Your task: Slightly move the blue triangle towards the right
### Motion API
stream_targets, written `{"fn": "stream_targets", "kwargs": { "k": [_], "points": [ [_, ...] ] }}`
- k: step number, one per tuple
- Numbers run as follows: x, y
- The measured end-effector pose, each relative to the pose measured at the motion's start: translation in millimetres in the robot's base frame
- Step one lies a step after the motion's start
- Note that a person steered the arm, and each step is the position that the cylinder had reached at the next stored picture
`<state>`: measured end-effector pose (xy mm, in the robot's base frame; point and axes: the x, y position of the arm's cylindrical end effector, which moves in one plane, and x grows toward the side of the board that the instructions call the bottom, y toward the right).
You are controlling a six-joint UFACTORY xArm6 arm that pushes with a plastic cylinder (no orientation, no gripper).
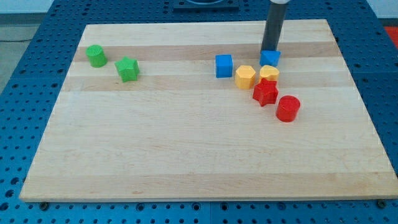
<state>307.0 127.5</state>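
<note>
While the rod stands at the view's top right, my tip [270, 49] sits at the upper left edge of the blue triangle [270, 58], touching it or nearly so; the contact itself cannot be resolved. No end effector with jaws exists on this rig, so there is no open or closed state to log: just a bare rod.

Position of target: blue triangle lies near the far edge of the tabletop [186, 155], right of centre. Just below it is a yellow block [269, 73], touching or almost. A second yellow block [245, 76] lies down-left, a blue cube [224, 65] to the left with a clear gap. Red star [265, 92] and red cylinder [288, 107] sit lower. Two green blocks [96, 55] [127, 68] are well apart at the view's left.

Handling, judged: small, rigid, light; should slide easily on smooth wood and may rotate if pushed off-centre. No grasp is possible; push on its left face, near mid-height of that face, with a short stroke. The right side is open.

Hidden or unclear: the rod covers part of the triangle's top, so its outline reads poorly. The rod's upper end is cut off by the frame.
</note>
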Motion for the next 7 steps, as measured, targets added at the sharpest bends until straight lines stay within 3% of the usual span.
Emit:
{"fn": "stream_targets", "kwargs": {
  "k": [2, 3, 7],
  "points": [
    [1.2, -56.9],
    [23.5, -59.4],
    [26.8, -12.9]
  ]
}}
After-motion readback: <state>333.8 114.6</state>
